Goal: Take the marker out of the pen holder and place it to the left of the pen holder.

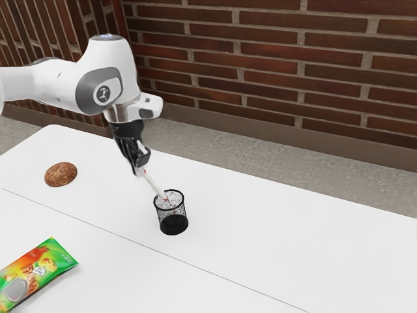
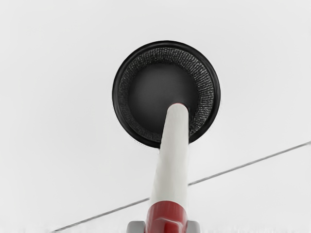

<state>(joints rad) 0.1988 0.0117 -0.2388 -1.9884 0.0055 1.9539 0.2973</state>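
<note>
In the exterior view my gripper (image 1: pixel 140 171) is shut on the upper end of the white marker (image 1: pixel 154 183). The marker slants down toward the exterior view's right, its lower end at the mouth of the black mesh pen holder (image 1: pixel 174 223), which stands upright. In the wrist view the marker (image 2: pixel 173 155), with a red band, stretches from between the fingertips of my gripper (image 2: pixel 165 227) across the rim of the pen holder (image 2: pixel 117 92). Whether its tip is below the rim I cannot tell.
A brown oval object (image 1: pixel 60 174) lies on the white table (image 1: pixel 273 228) toward the exterior view's left. A green and orange packet (image 1: pixel 38 270) is at the near left. A brick wall (image 1: pixel 273 72) stands behind, and a thin seam crosses the tabletop.
</note>
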